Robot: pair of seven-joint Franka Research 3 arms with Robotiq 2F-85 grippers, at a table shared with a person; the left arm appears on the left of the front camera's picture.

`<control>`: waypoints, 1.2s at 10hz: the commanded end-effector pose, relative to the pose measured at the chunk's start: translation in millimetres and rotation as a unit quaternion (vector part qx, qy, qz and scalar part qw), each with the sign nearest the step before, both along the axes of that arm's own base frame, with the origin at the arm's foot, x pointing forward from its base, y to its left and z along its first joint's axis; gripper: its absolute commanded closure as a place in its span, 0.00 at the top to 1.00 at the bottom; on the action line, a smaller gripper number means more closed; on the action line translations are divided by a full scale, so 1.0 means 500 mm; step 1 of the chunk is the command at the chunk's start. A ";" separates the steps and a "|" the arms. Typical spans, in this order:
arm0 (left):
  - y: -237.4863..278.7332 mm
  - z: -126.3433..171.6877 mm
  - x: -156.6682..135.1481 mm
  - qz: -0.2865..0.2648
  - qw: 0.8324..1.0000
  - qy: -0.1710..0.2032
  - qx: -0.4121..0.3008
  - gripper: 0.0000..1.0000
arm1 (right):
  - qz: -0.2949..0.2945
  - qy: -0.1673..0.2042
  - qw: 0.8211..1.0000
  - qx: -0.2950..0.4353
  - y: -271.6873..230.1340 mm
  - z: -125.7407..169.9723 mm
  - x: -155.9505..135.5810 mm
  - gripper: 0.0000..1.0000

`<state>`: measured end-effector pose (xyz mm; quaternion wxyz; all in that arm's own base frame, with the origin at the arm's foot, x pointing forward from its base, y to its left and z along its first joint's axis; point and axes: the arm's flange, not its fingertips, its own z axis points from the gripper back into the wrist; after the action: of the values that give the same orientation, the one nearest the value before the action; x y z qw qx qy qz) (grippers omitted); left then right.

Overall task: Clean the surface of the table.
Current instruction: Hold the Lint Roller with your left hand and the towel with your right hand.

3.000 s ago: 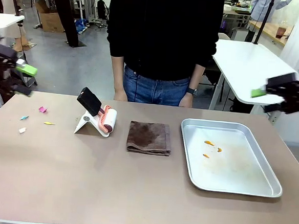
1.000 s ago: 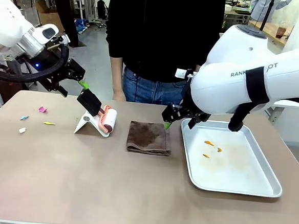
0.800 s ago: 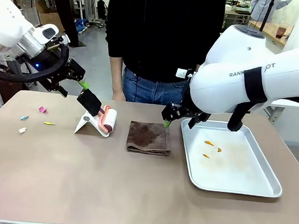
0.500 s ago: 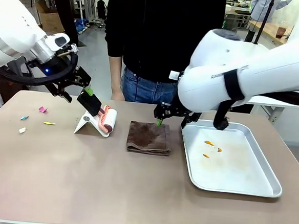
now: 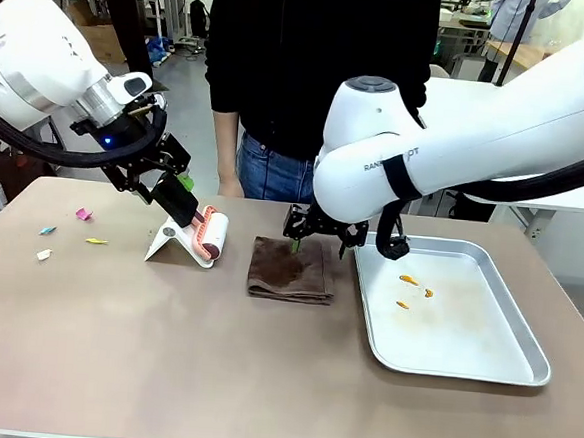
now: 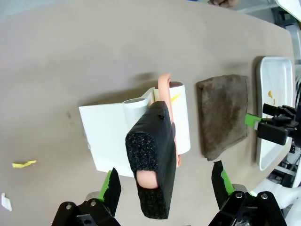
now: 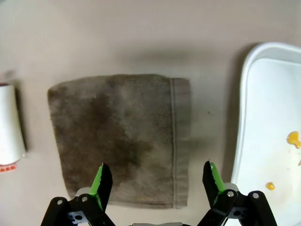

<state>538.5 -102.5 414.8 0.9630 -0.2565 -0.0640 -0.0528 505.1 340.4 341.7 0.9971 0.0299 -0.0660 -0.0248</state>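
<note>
Before us lies the brown worktop. Our left claw stands open on both sides of the black roller handle; our right claw hangs open over the folded cloth.

The left pincer is at the upper end of the roller's black handle; whether they touch cannot be told. The roller leans on a white stand on the bench. The right pincer hangs low over the far edge of a folded brown cloth. Just right of the cloth lies a metal tray with orange bits in it. Small paper scraps dot the bench's left end. A person stands at the far side.
</note>
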 end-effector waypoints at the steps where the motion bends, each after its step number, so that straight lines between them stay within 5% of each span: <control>1: -0.016 0.005 0.003 0.001 1.000 0.010 -0.023 1.00 | -0.040 0.006 0.999 -0.021 0.026 -0.013 0.028 1.00; 12: 0.017 -0.022 0.004 0.036 0.998 0.031 -0.049 1.00 | -0.056 0.048 0.997 -0.003 -0.004 -0.058 0.044 1.00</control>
<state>540.4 -91.1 404.9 0.9551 -0.2915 -0.0515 -0.0137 525.0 336.8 311.8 0.9967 0.0168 -0.0281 -0.0744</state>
